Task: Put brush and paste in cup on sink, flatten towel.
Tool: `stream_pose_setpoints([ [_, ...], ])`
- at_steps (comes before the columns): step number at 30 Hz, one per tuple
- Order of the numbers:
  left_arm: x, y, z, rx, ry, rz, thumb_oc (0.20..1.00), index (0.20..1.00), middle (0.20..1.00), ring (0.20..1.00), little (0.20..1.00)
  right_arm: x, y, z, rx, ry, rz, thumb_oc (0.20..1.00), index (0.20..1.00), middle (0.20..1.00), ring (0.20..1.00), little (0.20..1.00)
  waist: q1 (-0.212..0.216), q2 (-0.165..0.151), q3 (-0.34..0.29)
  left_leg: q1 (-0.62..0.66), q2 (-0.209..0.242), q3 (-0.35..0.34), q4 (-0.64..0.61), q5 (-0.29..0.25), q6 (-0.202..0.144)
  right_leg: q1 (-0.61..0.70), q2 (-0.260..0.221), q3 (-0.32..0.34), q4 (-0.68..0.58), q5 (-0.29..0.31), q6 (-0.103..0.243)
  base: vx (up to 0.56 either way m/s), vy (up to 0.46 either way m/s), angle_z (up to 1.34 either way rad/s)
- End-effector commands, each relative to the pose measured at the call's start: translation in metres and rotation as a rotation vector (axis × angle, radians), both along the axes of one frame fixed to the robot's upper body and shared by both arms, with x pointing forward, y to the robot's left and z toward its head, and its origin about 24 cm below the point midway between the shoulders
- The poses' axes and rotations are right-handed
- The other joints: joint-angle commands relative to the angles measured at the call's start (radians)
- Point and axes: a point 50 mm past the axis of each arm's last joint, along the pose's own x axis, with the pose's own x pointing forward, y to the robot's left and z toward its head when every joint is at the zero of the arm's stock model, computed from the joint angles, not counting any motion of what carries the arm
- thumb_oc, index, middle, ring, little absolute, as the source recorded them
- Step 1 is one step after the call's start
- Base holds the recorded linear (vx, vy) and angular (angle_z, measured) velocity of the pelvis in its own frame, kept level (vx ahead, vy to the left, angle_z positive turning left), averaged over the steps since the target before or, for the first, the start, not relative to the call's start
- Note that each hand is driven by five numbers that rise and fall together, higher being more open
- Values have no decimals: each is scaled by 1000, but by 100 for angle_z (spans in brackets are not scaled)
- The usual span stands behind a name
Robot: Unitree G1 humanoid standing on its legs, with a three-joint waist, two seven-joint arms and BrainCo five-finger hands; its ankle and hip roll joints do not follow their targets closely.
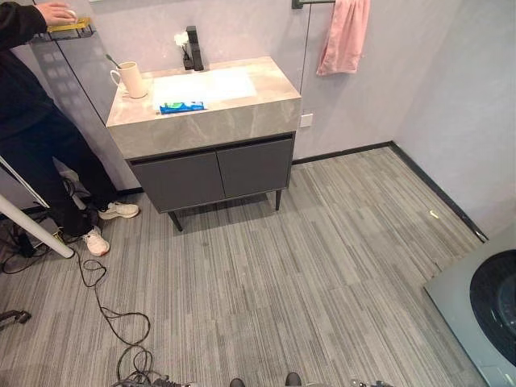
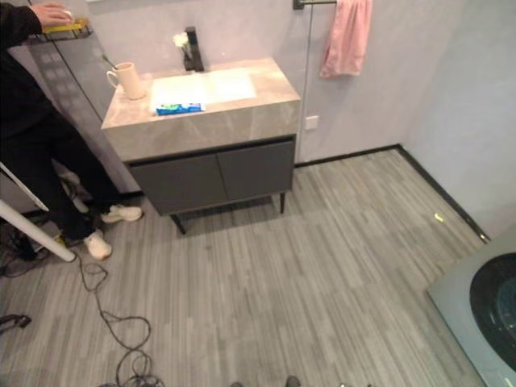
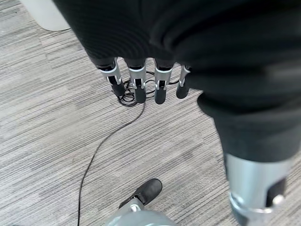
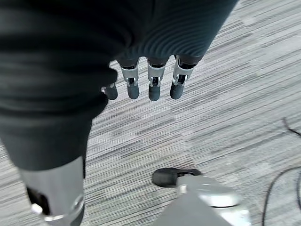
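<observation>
The left robot hand (image 3: 141, 84) hangs with its fingers straight and relaxed over the floor (image 1: 306, 274), holding nothing. The right robot hand (image 4: 150, 80) hangs the same way, fingers loose and empty. Both are well apart from the vanity, so no step of the task is begun; this looks like the approach.

On the counter (image 1: 266, 101), the cream cup (image 1: 131, 80) stands near the back left corner with what seems to be a brush handle already sticking out of it. The paste (image 1: 181, 106), a blue and green tube, lies flat near the front edge, left of middle, beside the white sink (image 1: 214, 83). The pink towel (image 1: 344, 36) hangs bunched from a rail on the wall past the counter's right edge. A person (image 1: 32, 121) stands at the counter's left end.

The next move likely calls for walking up to the counter until the paste is within reach.
</observation>
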Motion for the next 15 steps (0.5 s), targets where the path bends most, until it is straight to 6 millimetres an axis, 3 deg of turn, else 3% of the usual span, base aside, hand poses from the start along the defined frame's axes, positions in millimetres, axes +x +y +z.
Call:
stream_pose_setpoints([
  [1,18,11,7,58,-34,-32,1000,1000,1000,1000,1000,12,-3,3,-29,-5,46,1000,1000,1000,1000,1000,2,-25,13,18,27,-15,-14,21,-80,6,-76,7,-13,51,122,5,-1,5],
  [14,15,7,5,43,-66,62,1000,1000,1000,1000,1000,15,2,3,-7,-53,-27,1000,1000,1000,1000,1000,10,-33,8,29,20,-25,-14,4,-72,26,-82,-18,-5,34,125,31,12,4],
  [15,29,7,9,37,-137,62,1000,1000,1000,1000,1000,34,1,9,7,-146,-50,1000,1000,1000,1000,1000,13,-34,13,29,18,-22,-14,1,-67,20,-85,-17,13,28,128,-25,53,-2],
])
